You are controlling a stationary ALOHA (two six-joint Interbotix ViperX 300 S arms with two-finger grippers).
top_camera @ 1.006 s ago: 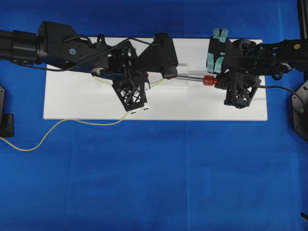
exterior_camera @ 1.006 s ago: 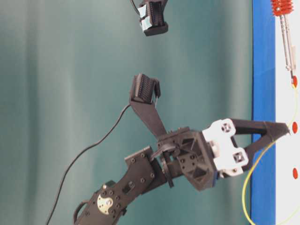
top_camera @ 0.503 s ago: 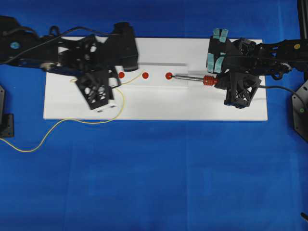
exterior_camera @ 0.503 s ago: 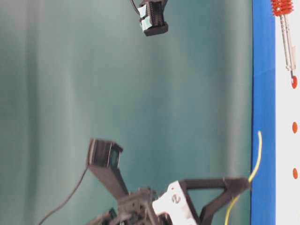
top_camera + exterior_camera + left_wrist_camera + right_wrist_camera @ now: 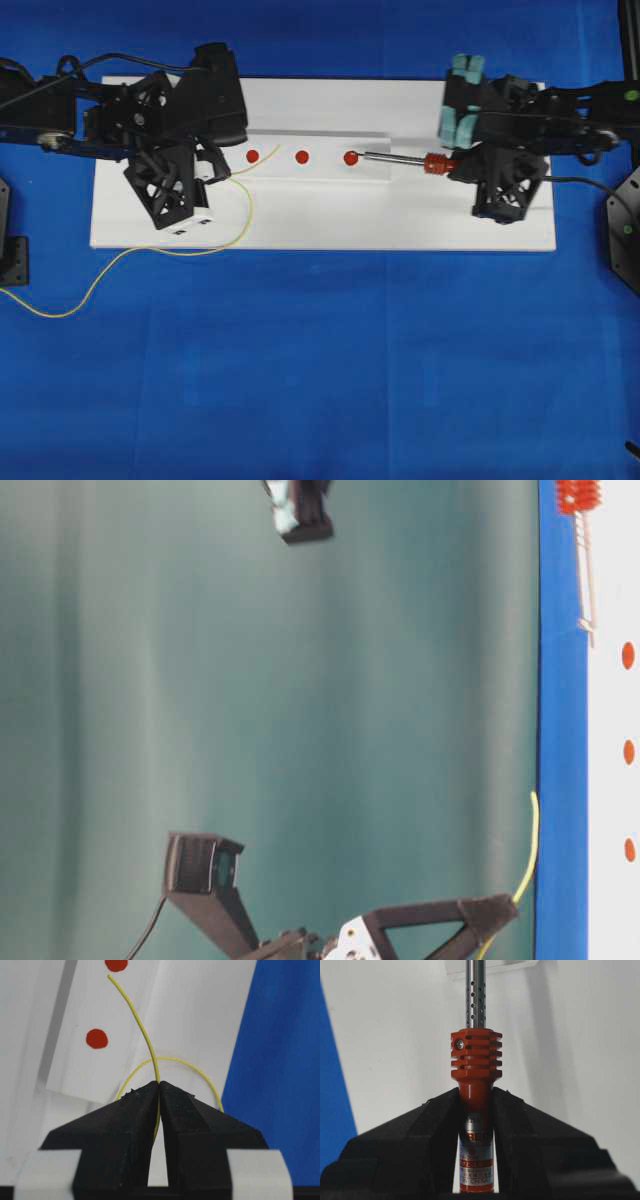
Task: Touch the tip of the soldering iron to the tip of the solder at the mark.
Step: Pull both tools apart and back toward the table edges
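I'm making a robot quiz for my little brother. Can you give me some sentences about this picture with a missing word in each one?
1. The white board has ___ red dots in a row.
2. The left tool is shut on the thin ___ solder.
3. The right tool is shut on the soldering iron, just below its ribbed ___ collar.
4. The cloth under the board is ___.

Missing words: three; yellow; red; blue
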